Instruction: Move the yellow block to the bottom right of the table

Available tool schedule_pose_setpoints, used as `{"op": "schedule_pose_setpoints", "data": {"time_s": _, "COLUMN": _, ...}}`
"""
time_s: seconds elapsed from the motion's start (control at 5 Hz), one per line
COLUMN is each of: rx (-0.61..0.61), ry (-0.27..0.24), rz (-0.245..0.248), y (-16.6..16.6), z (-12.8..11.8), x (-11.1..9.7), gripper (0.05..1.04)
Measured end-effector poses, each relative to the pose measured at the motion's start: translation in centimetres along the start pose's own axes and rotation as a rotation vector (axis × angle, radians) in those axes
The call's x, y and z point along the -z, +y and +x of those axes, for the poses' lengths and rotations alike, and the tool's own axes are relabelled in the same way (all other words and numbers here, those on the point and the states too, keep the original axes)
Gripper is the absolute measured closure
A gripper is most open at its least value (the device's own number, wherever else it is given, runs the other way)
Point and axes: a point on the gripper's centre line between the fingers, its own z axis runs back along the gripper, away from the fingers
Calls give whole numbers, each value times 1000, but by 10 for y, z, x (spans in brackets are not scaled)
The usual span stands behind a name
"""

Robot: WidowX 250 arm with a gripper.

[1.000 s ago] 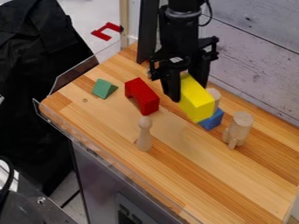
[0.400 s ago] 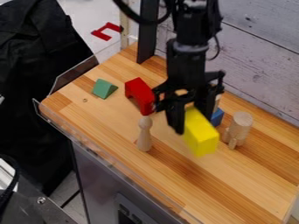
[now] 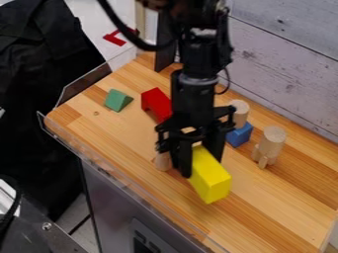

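Yellow block (image 3: 211, 184), one: over the middle of the wooden surface (image 3: 264, 212), low in the view. Black pincer (image 3: 200, 162), one: fingers parted by the block's width, clasping its upper end. Wooden peg (image 3: 162, 162), one (partly hidden by the pincer). Red block (image 3: 155, 102) and green wedge (image 3: 118, 100): farther left. Blue block (image 3: 240, 134) and upright wooden cylinder (image 3: 271, 143): right of the pincer.

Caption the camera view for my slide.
The black gripper holds the yellow block over the wooden table, with the blue block behind.
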Motion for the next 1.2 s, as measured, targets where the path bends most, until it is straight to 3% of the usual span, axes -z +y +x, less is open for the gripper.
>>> {"op": "schedule_pose_setpoints", "data": {"time_s": 0.2, "rx": 33, "ry": -12, "rz": -43, "y": -7, "z": 3, "x": 1, "gripper": 504}}
{"op": "schedule_pose_setpoints", "data": {"time_s": 0.8, "rx": 197, "ry": -28, "rz": -36, "y": -35, "z": -23, "x": 9, "gripper": 504}}
{"op": "schedule_pose_setpoints", "data": {"time_s": 1.2, "rx": 191, "ry": -38, "rz": -29, "y": -35, "z": -26, "x": 15, "gripper": 503}}
